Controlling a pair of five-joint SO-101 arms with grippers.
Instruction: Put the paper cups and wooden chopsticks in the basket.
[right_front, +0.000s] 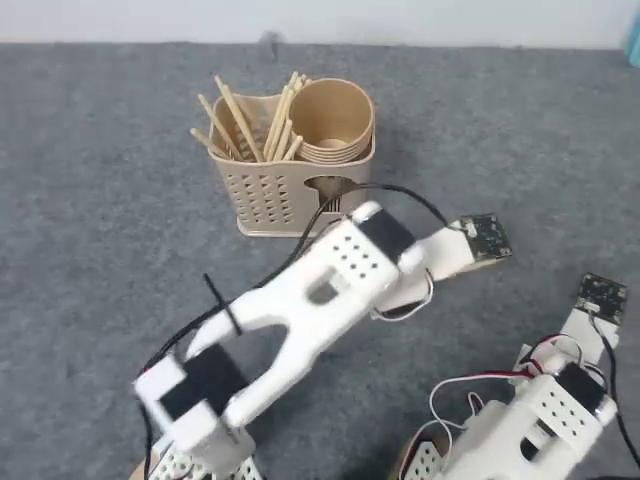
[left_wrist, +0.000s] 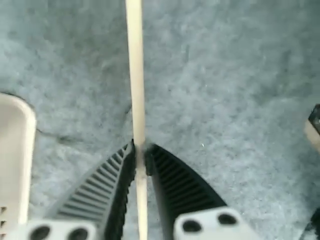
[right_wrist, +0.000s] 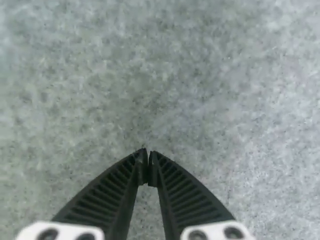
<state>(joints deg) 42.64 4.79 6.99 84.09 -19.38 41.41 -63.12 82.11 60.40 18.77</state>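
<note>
Left gripper (left_wrist: 140, 147): nearly closed, ribbed fingers pinching one wooden chopstick (left_wrist: 135, 75). The stick runs lengthwise along the gripper, sticking out well past the tips and back between the fingers. It is over grey carpet (right_front: 100, 250); can't tell if it is lifted or touching the carpet.

Left arm (right_front: 330, 280) stretches from near-left to a spot just right of and nearer than the basket (right_front: 270, 205). A pale basket edge (left_wrist: 15, 150) shows close beside the gripper in the left wrist view. So the held stick is beside the basket, not in it.

Basket sits centre-far. Its left compartment holds a bunch of chopsticks (right_front: 250, 125) standing and leaning; the right one holds stacked paper cups (right_front: 335, 125).

Right gripper (right_wrist: 147, 157): fingers together, nothing held, above bare carpet. Right arm (right_front: 540, 420) is near-right, well apart from the basket.

Step in hand, as I judge it: carry this stick into the left compartment.
- Raise it high enough that the long front end passes over the rim.
- Head for the chopstick side, not the cups.
- Tip the stick downward before letting go so it slides in among the others.
- Keep the grip firm; the hold is along the stick, so it may slip or swivel.
- Watch the leaning sticks, since a knock could flick one out.
</note>
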